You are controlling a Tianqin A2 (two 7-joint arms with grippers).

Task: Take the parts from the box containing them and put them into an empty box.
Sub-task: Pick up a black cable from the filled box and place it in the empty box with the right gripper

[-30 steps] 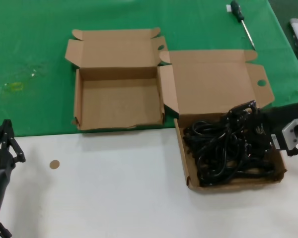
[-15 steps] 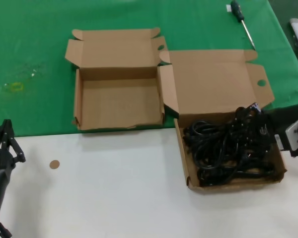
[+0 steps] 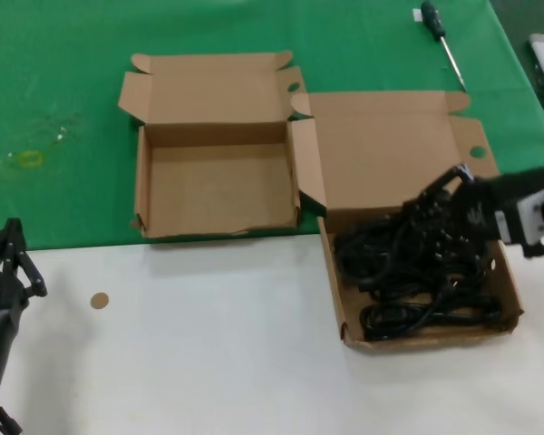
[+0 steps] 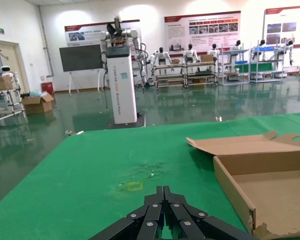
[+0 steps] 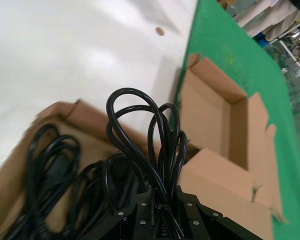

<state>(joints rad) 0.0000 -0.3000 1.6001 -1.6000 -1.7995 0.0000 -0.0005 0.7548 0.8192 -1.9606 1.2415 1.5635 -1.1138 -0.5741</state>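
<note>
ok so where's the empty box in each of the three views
Head view: the empty box sits open on the green cloth, left of the box of cords.
Left wrist view: its corner and lid show at the picture's lower right.
Right wrist view: it lies open past the gripped cord bundle, at.
Shared landmark: the green cloth.

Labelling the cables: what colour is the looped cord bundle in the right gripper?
Black, clearest in the right wrist view: looped power cord bundle.
</note>
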